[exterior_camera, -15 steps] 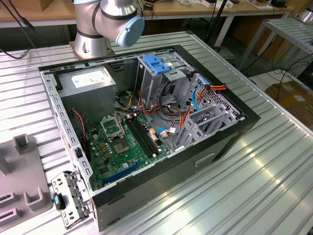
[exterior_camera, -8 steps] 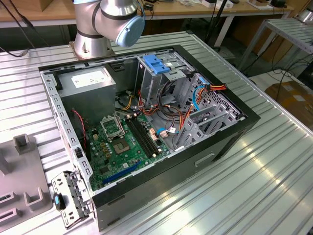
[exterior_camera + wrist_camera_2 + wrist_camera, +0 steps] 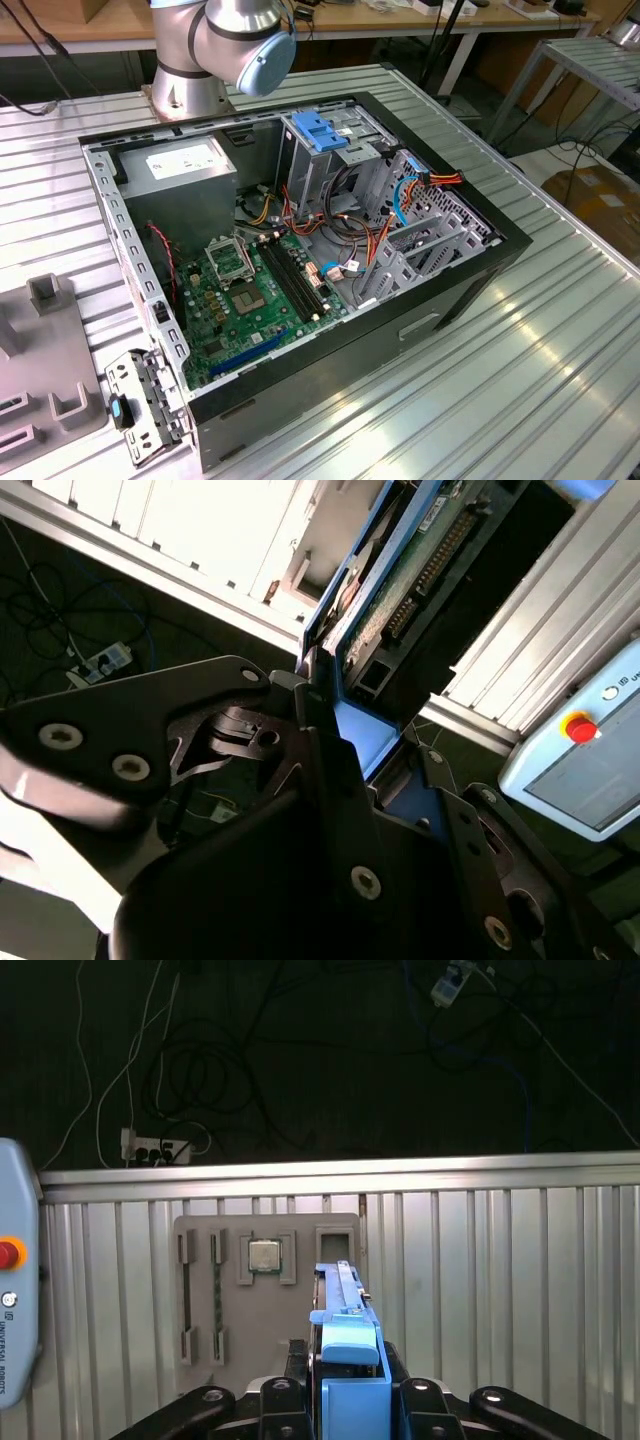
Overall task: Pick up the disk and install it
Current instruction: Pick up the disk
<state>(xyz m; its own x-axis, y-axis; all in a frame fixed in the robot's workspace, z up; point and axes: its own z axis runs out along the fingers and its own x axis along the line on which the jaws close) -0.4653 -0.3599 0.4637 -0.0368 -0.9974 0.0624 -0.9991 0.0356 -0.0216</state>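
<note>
Holding the hard disk (image 3: pixel 341 1285) edge-on in the clenched gripper (image 3: pixel 347 1405) by its blue rail (image 3: pixel 350 1355), raised near the grey parts tray (image 3: pixel 200 1250); best kept upright, centred and firmly pinched to prevent slip or tilt.

Robotics lab/workshop indicated: arm base (image 3: pixel 186 92) mounted on ribbed alu counter (image 3: pixel 540 370), opened PC case (image 3: pixel 330 365), teach pendant (image 3: pixel 590 765) w/ e-stop (image 3: pixel 580 727), power strip (image 3: pixel 150 1145) & cables (image 3: pixel 215 1055) seen on floor.

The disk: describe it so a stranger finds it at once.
In the first wrist view, start at the ribbed metal table, then the black gripper before it. The disk stands edge-on in its grip, alone in wearing a bright blue rail.
</note>
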